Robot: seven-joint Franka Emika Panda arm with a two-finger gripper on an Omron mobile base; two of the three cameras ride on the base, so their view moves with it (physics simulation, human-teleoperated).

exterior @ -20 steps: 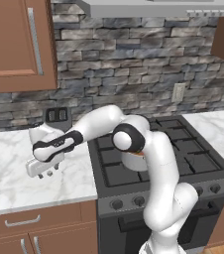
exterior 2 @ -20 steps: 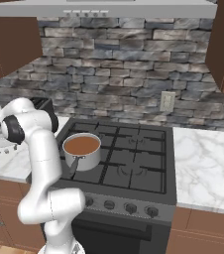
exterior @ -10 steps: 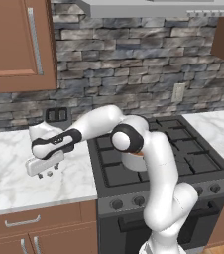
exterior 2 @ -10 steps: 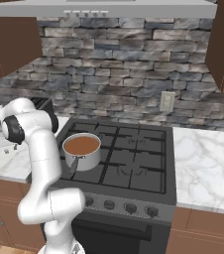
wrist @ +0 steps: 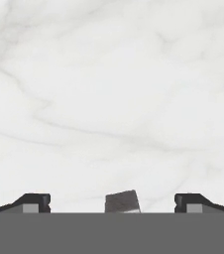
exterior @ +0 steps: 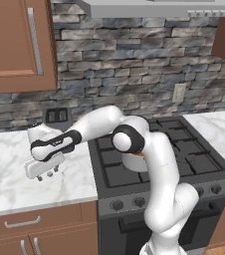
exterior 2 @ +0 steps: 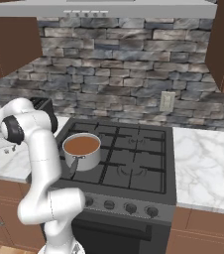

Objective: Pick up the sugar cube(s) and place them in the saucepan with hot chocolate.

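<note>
A small greyish sugar cube (wrist: 122, 202) lies on the white marble counter (wrist: 109, 99), low in the hand view. It sits between my two fingertips (wrist: 33, 203) without touching either. My gripper (wrist: 112, 204) is open wide and hangs just above the counter (exterior: 10, 187), left of the stove. From the base it shows as gripper (exterior: 46, 174) and gripper (exterior 2: 3, 149), pointing down. The steel saucepan (exterior 2: 82, 149) with brown hot chocolate stands on the front left burner. In the left base view the saucepan (exterior: 134, 162) is mostly hidden behind my arm.
A black two-slot toaster (exterior: 56, 116) stands at the back of the counter by the stone wall. The black stove (exterior 2: 129, 158) lies to the right of the gripper. Wooden cabinets (exterior: 15, 45) hang above, and more marble counter (exterior 2: 208, 163) lies right of the stove.
The hand has shifted only slightly over the counter. The jaws have stayed wide open.
</note>
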